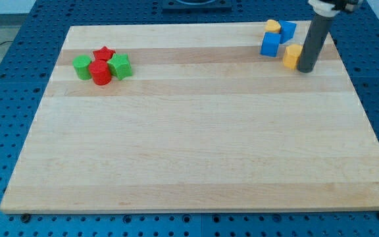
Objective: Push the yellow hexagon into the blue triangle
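The yellow hexagon [291, 56] looks light, stiff, and slides easily. The tip [306, 68] touches its right side, pushing toward the blue triangle [287, 29]. There is no claw, only a rod.

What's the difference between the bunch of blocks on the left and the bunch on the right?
The left cluster is red and green; the right cluster is blue and yellow. The left cluster sits alone, while my tip rests against the right cluster's yellow block, on its right side. The left cluster's four blocks huddle tightly; the right cluster's yellow block sits slightly off its lower edge. Both hold four blocks near the board's top.
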### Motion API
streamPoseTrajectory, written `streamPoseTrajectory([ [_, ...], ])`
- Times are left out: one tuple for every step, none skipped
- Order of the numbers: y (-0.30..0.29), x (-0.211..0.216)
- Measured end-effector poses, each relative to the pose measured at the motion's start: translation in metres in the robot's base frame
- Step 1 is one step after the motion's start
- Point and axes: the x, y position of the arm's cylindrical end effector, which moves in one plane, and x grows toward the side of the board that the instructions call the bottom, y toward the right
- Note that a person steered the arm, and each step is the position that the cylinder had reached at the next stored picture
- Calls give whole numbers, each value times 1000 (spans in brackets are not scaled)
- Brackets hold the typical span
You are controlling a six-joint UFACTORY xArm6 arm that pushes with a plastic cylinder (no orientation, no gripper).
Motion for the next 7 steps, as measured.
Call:
streamPoseTrajectory([
  [0, -21],
  [1, -27],
  [2, -32],
  [4, -50],
  [9, -59],
  [13, -39],
  [13, -2],
])
